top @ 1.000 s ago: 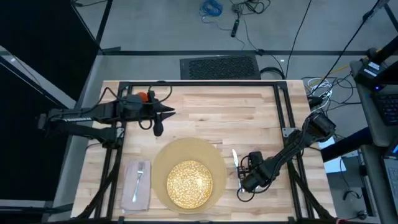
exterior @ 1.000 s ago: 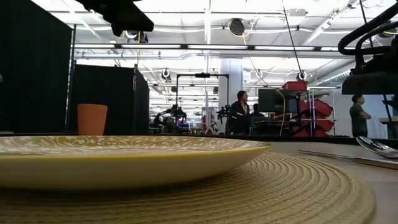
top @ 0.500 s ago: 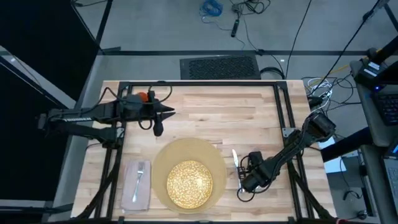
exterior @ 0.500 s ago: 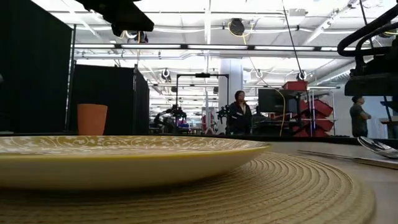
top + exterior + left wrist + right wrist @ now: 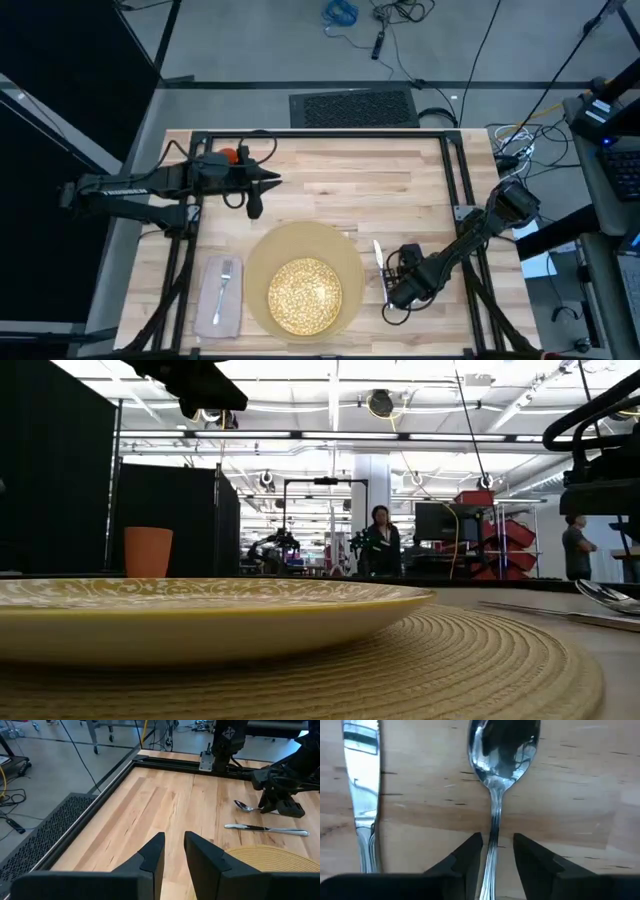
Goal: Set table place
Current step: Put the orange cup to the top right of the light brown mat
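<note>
The spoon [image 5: 502,750] lies flat on the table [image 5: 400,190], right of the knife [image 5: 362,780] and the round tan mat [image 5: 262,262]. My right gripper [image 5: 492,842] is open just over the spoon's handle [image 5: 493,827], one finger on each side, neither touching it. The gold-speckled plate [image 5: 303,295] rests on the mat. The fork [image 5: 224,283] lies on the napkin [image 5: 212,310] left of the mat. The orange cup [image 5: 148,552] stands at the far left. My left gripper [image 5: 174,845] hovers beside the cup, open by a narrow gap, nothing between its fingers.
A black rail frame [image 5: 320,136] runs around the tabletop. Bare planks [image 5: 150,805] stretch across the far middle and far right. People [image 5: 380,540] stand in the room beyond the table.
In the low view my right gripper has hardly moved above the spoon, which stays flat on the table.
</note>
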Motion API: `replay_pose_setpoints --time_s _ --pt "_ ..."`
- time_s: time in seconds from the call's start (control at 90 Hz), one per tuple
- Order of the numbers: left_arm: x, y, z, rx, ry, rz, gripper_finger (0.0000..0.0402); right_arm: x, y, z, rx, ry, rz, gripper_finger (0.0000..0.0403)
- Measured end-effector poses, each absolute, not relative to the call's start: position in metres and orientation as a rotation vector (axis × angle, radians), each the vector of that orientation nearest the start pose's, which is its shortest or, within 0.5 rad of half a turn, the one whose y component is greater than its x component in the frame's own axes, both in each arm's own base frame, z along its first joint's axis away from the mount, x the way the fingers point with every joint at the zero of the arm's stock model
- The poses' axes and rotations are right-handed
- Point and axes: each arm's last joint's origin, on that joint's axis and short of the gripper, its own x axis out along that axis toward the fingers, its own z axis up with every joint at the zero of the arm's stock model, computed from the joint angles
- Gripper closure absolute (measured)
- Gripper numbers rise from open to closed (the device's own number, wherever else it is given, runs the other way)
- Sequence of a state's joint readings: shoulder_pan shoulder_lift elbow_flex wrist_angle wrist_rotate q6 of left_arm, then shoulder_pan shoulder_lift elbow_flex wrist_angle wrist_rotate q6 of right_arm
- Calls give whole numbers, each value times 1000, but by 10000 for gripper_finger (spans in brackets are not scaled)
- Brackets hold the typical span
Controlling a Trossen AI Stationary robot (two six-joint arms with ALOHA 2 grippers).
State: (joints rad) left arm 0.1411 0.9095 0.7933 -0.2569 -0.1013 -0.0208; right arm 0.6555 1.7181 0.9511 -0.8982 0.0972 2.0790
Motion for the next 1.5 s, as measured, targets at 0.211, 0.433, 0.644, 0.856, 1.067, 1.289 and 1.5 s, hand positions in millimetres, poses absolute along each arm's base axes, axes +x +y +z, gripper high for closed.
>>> replay_pose_setpoints --time_s 0.211,0.433,0.644,0.856,1.067,1.289,1.5 --pt "196 31 308 -28 371 243 338 219 154 150 980 1213 -1118 291" --pt "196 31 308 -30 370 244 338 219 143 167 970 1222 -1040 291" --pt "196 31 308 -58 370 254 338 219 124 194 920 1121 -935 291" --pt "198 33 300 -77 428 321 338 229 91 208 755 1063 -851 291" --pt "208 36 266 -191 583 415 338 250 39 210 612 1076 -790 291" --pt "203 63 238 -242 696 643 338 272 -19 216 478 981 -652 291" --pt "179 113 258 -314 676 932 338 281 -61 223 488 863 -559 291"
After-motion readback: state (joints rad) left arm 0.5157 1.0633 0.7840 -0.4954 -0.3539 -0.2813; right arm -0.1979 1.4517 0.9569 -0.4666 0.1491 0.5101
